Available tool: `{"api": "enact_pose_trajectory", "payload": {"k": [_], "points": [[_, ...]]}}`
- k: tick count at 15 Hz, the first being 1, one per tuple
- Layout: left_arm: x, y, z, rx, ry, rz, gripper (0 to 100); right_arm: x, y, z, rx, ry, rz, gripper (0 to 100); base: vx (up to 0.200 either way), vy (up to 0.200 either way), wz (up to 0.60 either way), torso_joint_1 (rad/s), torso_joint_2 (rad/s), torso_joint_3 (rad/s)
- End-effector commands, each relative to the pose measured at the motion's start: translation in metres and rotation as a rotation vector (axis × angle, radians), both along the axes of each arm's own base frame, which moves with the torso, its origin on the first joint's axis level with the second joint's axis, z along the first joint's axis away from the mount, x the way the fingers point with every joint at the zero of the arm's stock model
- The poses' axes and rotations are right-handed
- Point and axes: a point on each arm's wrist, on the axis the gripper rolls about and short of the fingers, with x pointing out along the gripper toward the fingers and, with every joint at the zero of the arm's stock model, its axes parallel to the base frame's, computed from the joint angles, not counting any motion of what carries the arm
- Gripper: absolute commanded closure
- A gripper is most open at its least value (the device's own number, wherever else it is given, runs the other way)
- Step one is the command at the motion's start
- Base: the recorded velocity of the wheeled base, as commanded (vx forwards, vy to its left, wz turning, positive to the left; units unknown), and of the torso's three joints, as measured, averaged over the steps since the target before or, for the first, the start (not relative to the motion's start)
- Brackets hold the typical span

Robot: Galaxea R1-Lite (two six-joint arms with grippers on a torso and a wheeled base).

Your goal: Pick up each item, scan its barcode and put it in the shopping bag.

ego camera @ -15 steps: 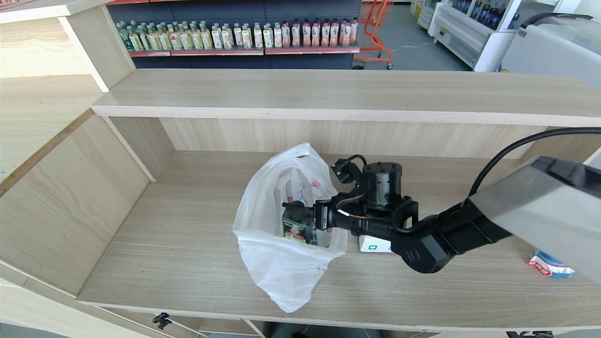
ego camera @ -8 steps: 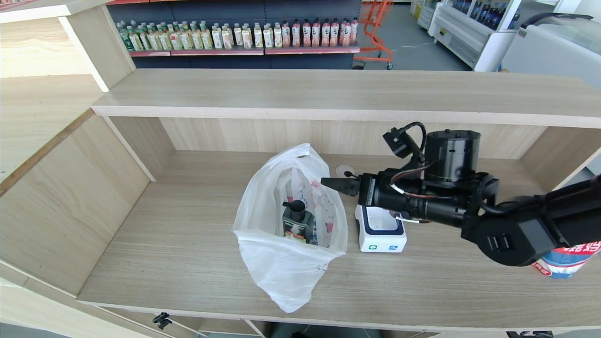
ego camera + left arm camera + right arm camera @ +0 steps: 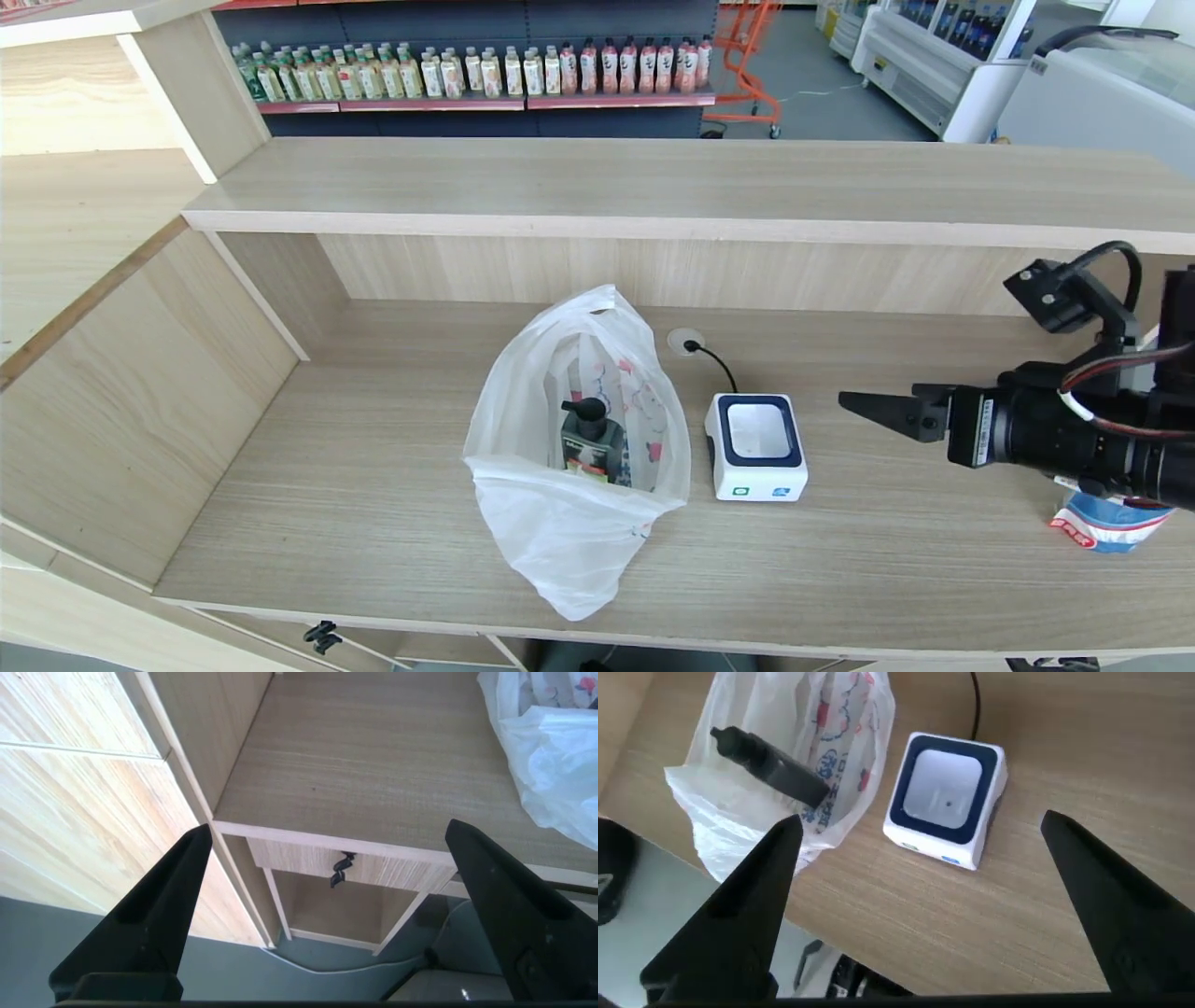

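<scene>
1. Left black two-finger gripper hangs off the front left corner of the pale wooden counter, fingers spread wide with nothing between them. Parked out of the way, I'd say, so the other arm has the run of the worktop.
2. Moving along, the thin white plastic shopping bag sits slumped near the middle of the counter. Its mouth gapes upward, and that's what lets items drop straight in.
3. Inside it, upright, is the dark pump-top bottle with a coloured label. That one looks finished with: bagged.
4. Just beside the bag sits the white box-shaped scanner with a dark blue rim, window facing up. Its black cable runs to a hole at the back. I reckon it's set that close so scan-and-drop is one short trip.
5. Next, the right black gripper is held above the counter's right end, well apart from the scanner. Its fingers are splayed and empty, tips pointing toward the bag.
6. Under that arm, the blue, white and red packet lies on the counter, partly hidden. My guess is that's the next pick, and the arm would need to turn and come down onto it.
</scene>
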Motion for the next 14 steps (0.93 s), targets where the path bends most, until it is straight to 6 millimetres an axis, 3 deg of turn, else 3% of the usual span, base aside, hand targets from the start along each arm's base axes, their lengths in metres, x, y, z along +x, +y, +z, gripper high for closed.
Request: {"api": "enact_pose_trajectory", "payload": {"k": [1, 5, 8, 14], "points": [[0.0, 0.0, 0.0, 0.0, 0.0, 0.0, 0, -0.0122, -0.0106, 0.0018, -0.004, -0.021, -0.051, 0, 0.0, 0.0, 0.0, 0.0, 0.0, 0.0], [0.0001, 0.0, 0.0, 0.003, 0.002, -0.001, 0, -0.0145, -0.0112, 0.002, -0.004, -0.024, -0.051, 0, 0.0, 0.0, 0.0, 0.0, 0.0, 0.0], [0.0001, 0.0, 0.0, 0.002, 0.002, 0.0, 0, -0.0142, -0.0114, 0.0017, -0.003, -0.022, -0.053, 0, -0.2, 0.0, 0.0, 0.006, 0.0, 0.005], [0.0, 0.0, 0.0, 0.0, 0.0, 0.0, 0, -0.0156, -0.0199, 0.0028, 0.01, -0.027, -0.101, 0, 0.0, -0.033, 0.0, 0.003, 0.0, 0.0]]}}
